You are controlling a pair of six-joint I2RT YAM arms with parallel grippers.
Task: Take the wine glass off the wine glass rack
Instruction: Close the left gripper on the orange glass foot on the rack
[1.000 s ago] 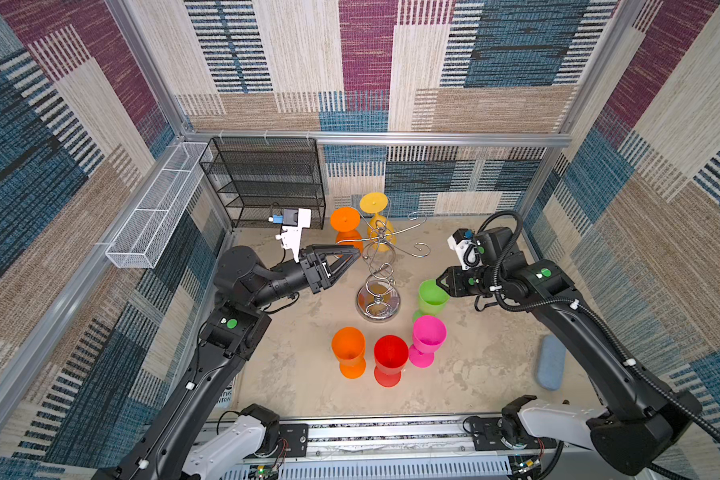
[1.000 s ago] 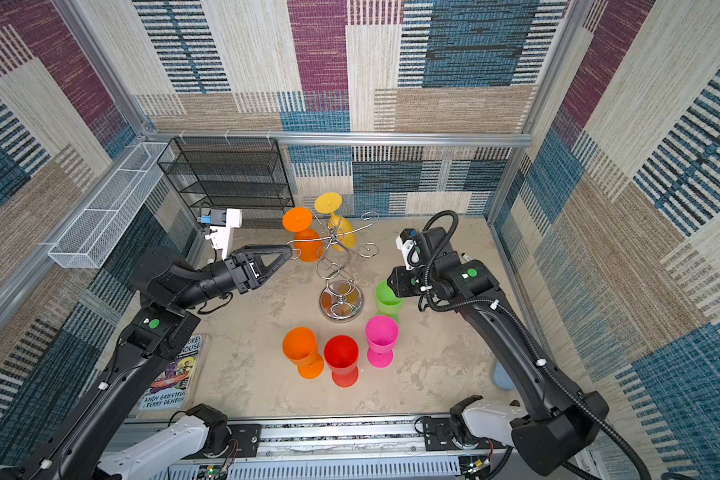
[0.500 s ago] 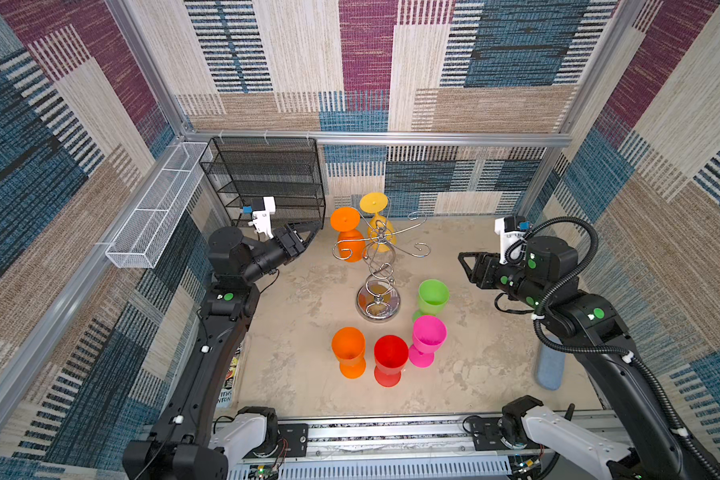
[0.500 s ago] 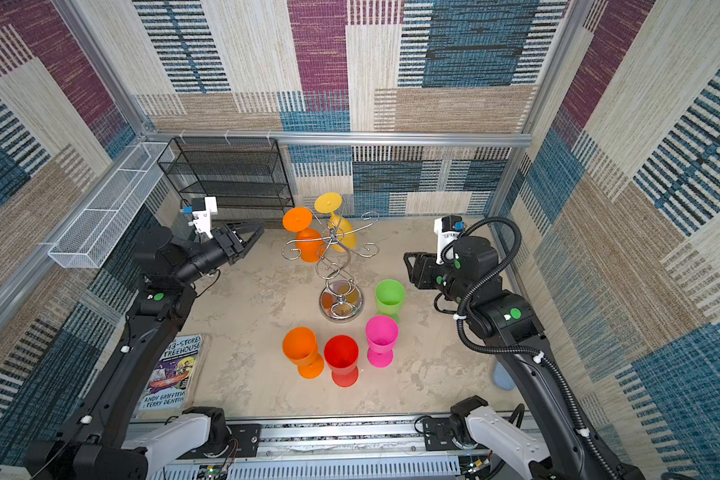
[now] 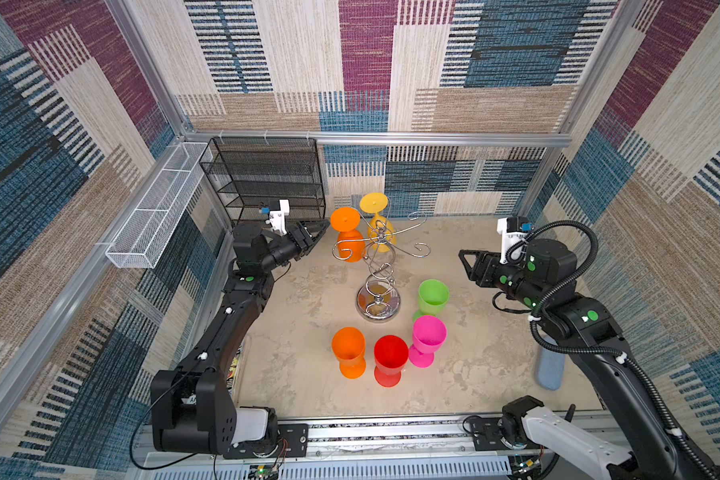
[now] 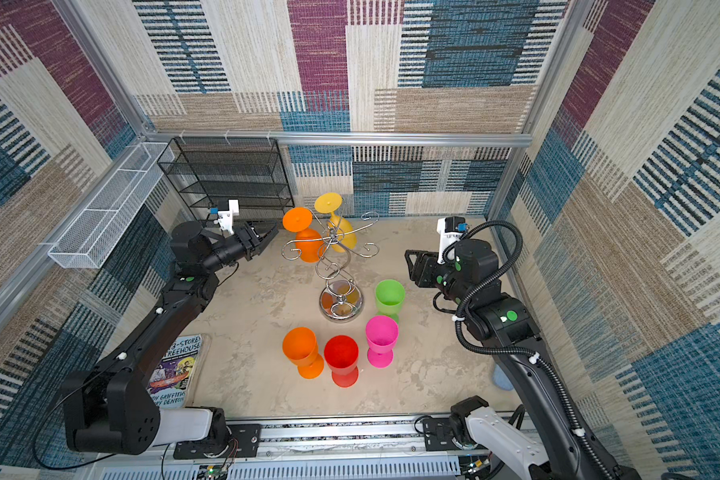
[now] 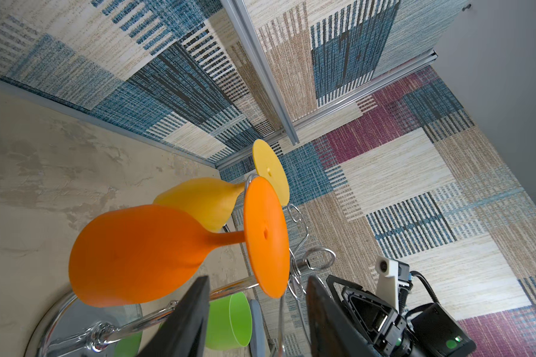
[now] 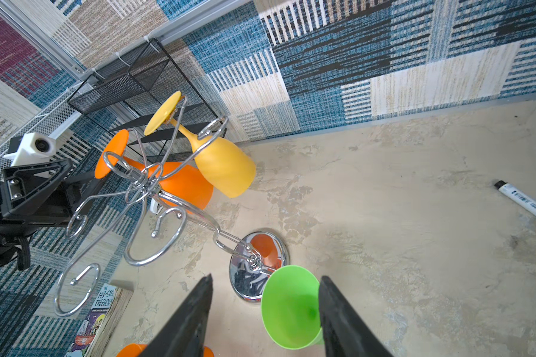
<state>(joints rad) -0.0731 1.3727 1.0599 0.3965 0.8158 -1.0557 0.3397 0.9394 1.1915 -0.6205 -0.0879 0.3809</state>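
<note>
We see the left gripper [image 5: 319, 230], fingers spread and empty, just beside the orange wine glass [image 5: 348, 245] hanging inverted on the wine glass rack [image 5: 377, 257], seemingly the approach, with pinching its stem and sliding it outward next; the right gripper [image 5: 465, 266], fingers spread, holds nothing.

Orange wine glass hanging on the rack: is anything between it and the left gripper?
Nothing visible. In both top views the left gripper faces the orange wine glass across open space. A curled arm of the wine glass rack runs close beside the bowl.
</note>
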